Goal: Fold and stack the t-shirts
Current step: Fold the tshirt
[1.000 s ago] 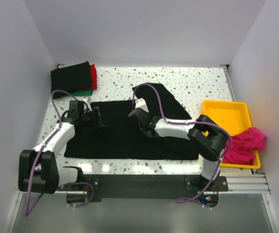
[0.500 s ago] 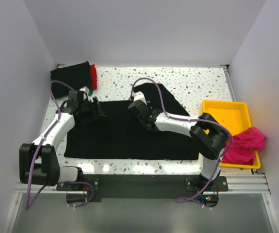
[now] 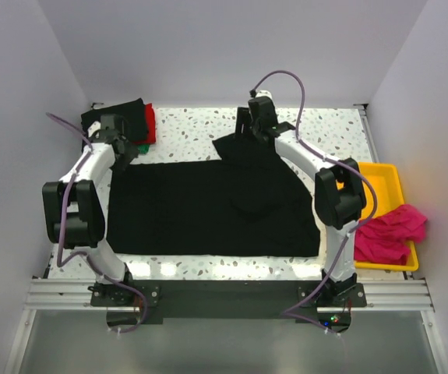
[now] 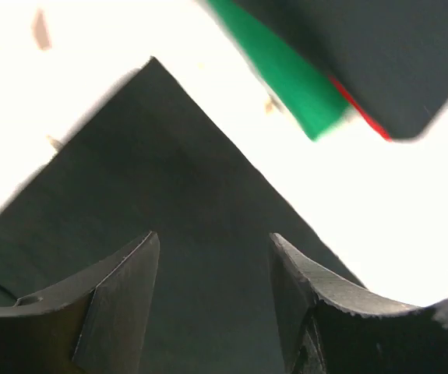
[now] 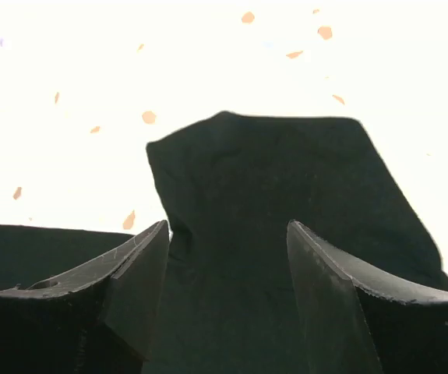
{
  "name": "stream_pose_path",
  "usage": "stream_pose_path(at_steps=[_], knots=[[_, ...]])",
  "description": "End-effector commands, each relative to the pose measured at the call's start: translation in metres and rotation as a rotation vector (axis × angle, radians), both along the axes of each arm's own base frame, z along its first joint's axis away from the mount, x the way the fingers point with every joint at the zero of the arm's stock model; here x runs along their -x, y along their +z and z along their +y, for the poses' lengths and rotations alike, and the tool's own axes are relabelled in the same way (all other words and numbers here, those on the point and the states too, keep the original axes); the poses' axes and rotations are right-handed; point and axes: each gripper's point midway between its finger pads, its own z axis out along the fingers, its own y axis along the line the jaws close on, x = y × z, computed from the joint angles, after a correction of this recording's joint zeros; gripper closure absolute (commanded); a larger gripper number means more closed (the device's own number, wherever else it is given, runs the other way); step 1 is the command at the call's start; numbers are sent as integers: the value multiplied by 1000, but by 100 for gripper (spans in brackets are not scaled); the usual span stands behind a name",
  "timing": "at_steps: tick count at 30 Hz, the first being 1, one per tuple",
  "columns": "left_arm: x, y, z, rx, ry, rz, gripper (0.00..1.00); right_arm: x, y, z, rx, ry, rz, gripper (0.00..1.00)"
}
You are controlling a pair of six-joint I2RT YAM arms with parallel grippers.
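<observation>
Top view: the black shirt [image 3: 208, 206] lay spread flat across the middle of the table [image 3: 325, 128], with one sleeve sticking out at its far edge. The stack [image 3: 118, 121] of folded shirts sat in the far left corner, black on top, red and green under it. The pink shirt [image 3: 391, 230] was bunched over the near end of the yellow tray [image 3: 364, 175] on the right. You had both arms stretched far out. The left gripper [image 3: 124, 149] was at the shirt's far left corner, just beside the stack. The right gripper [image 3: 245, 131] was over the far sleeve.

Left wrist view: the left gripper [image 4: 216, 304] had its fingers wide with nothing between them. The shirt's corner [image 4: 177, 195] pointed away beyond the tips. The stack [image 4: 379, 54] was near, at upper right. Couldn't tell whether the tips touched cloth.

Right wrist view: the right gripper [image 5: 227, 288] was also spread wide and empty. The sleeve [image 5: 270, 179] was centred ahead of the gap, its end lying flat on the table.

My read on handling: the cloth is light, limp and thin, with no stiffness. It'll drape and drag, and it'll bunch if you push it. Take it by the corner on the left and the sleeve hem on the right. Pinch low, close to the table, so you get the edge and not a fold. Lift both sides together or it'll skew.
</observation>
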Motion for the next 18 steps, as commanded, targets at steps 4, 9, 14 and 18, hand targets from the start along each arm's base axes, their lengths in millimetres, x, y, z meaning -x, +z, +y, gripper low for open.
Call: stream_pose_path(at_steps=[4,9,14,18], knots=[[-10,-15,68,-93,250,39,39,-15,-19,-2,-127,26,72,36],[-24,-30,88,-106,280,58,40,-21,-36,-10,-130,16,95,36],[-41,-46,91,-96,278,74,40,-23,-49,-14,-123,6,113,36],[-50,-47,92,-95,278,65,40,-25,-54,-18,-117,2,118,36]])
